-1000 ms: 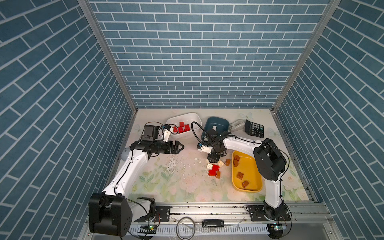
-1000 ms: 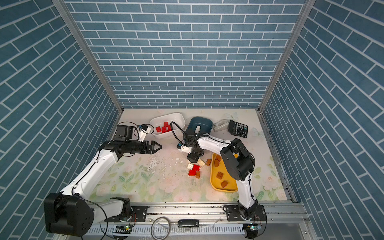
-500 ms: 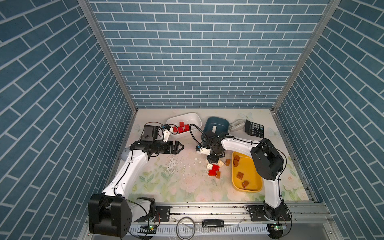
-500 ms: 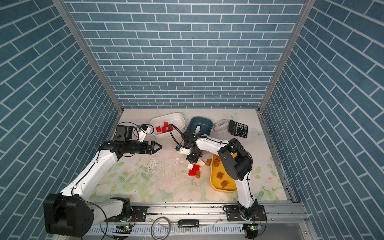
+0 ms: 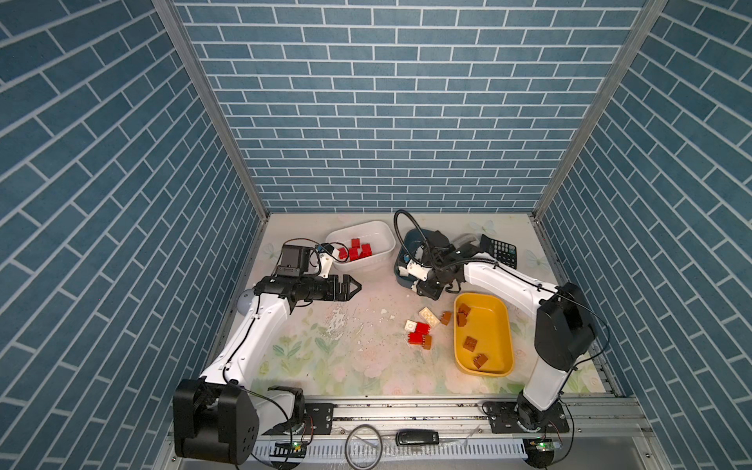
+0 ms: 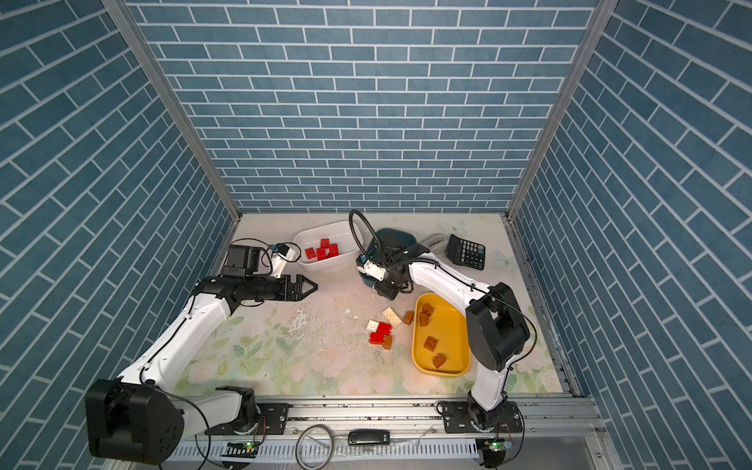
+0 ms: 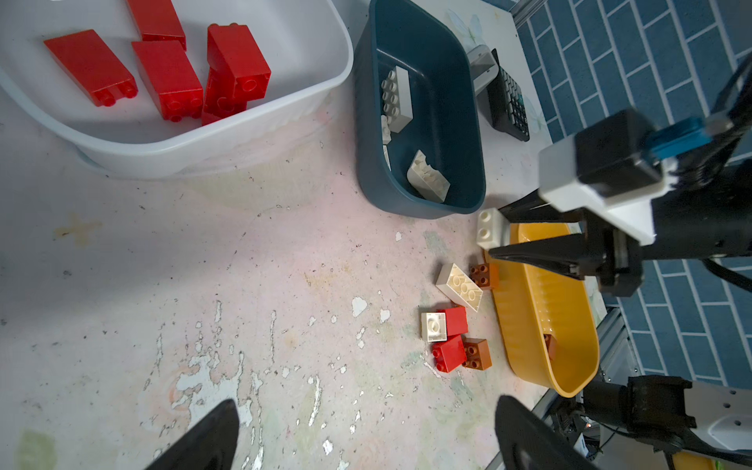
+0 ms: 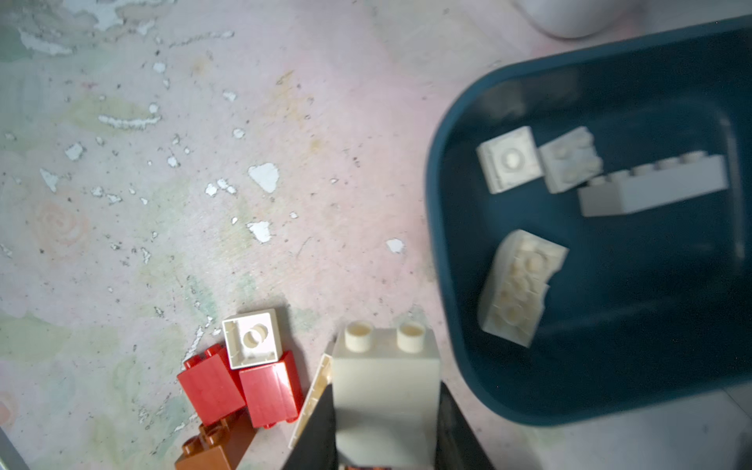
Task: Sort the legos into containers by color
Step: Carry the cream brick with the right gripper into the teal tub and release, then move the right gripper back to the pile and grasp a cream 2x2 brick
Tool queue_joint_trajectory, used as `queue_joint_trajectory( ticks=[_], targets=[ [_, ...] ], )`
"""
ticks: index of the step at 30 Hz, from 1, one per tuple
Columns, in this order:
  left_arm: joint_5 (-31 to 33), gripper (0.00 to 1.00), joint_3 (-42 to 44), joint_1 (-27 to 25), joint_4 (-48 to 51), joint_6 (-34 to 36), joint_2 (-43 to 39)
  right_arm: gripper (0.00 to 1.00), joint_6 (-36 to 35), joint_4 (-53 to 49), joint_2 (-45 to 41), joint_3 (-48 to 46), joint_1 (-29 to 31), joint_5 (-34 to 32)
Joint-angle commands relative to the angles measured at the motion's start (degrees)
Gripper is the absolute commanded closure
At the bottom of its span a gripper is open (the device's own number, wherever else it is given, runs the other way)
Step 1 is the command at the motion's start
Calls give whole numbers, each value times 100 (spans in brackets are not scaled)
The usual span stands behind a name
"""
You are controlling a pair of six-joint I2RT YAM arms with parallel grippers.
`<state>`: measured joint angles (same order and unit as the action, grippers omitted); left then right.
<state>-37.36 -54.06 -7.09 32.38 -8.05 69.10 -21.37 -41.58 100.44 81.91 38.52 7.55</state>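
Right pincer (image 8: 386, 411): we see it clamped on a cream brick (image 8: 384, 378).
Brick's axis: long side along the fingers (image 8: 315, 443), studs outward.
Brick's look: tall, two studs showing.
Place: above the tabletop (image 8: 285, 162)'s far half, beside the teal tub (image 8: 610, 386)'s rim.
Left pincer (image 5: 355, 287): apart.

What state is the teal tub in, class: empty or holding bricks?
Holding bricks: the right wrist view shows four cream bricks lying inside the teal tub.
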Motion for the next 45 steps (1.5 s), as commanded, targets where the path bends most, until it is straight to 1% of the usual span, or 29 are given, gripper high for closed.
queue_joint_trajectory(
  ticks=[1, 6, 9, 12, 17, 21, 23, 26, 27, 29, 30, 33, 35, 40, 43, 45],
  targets=[
    [-196, 0, -109, 41, -214, -157, -45, 79, 160, -166, -249, -94, -255, 122],
    [-210, 0, -192, 42, -152, -144, 2, 79, 151, -127, -416, -109, -623, 112],
    [-219, 0, -227, 48, -153, -162, 43, 79, 76, -110, -194, 123, -725, -18],
    [-232, 0, -262, 46, -154, -179, 60, 78, 54, 8, 226, 468, -819, -131],
    [-220, 0, -302, 50, -109, -169, 51, 76, 20, 89, 1173, 1344, -893, -95],
    [-227, 0, -298, 50, -71, -155, 18, 75, -157, -35, 1943, 2070, -933, -219],
    [-210, 0, -292, 50, -15, -114, -12, 75, -240, -148, 2259, 2361, -960, -391],
    [-201, 1, -285, 57, 70, -50, -52, 74, -426, -271, 2480, 2580, -974, -515],
    [-200, 0, -269, 59, 76, -34, -60, 73, -450, -298, 2678, 2601, -988, -550],
    [-193, 0, -262, 66, 109, -8, -48, 70, -471, -375, 2805, 2668, -1011, -567],
    [-197, 1, -258, 68, 115, 1, -46, 67, -474, -372, 2831, 2664, -1022, -548],
    [-216, 1, -228, 76, 100, -3, -23, 52, -448, -381, 2803, 2630, -1024, -403],
    [-236, 0, -249, 85, 127, 23, 0, 45, -386, -403, 2677, 2567, -1029, -286],
    [-252, 0, -285, 112, 246, 141, 47, 42, -191, -428, 1890, 2091, -975, 386],
    [-271, 0, -239, 129, 262, 164, 40, 40, 4, -460, 1311, 1554, -870, 803],
    [-271, 0, -196, 138, 243, 162, 25, 39, 84, -495, 946, 1172, -735, 920]
  ],
)
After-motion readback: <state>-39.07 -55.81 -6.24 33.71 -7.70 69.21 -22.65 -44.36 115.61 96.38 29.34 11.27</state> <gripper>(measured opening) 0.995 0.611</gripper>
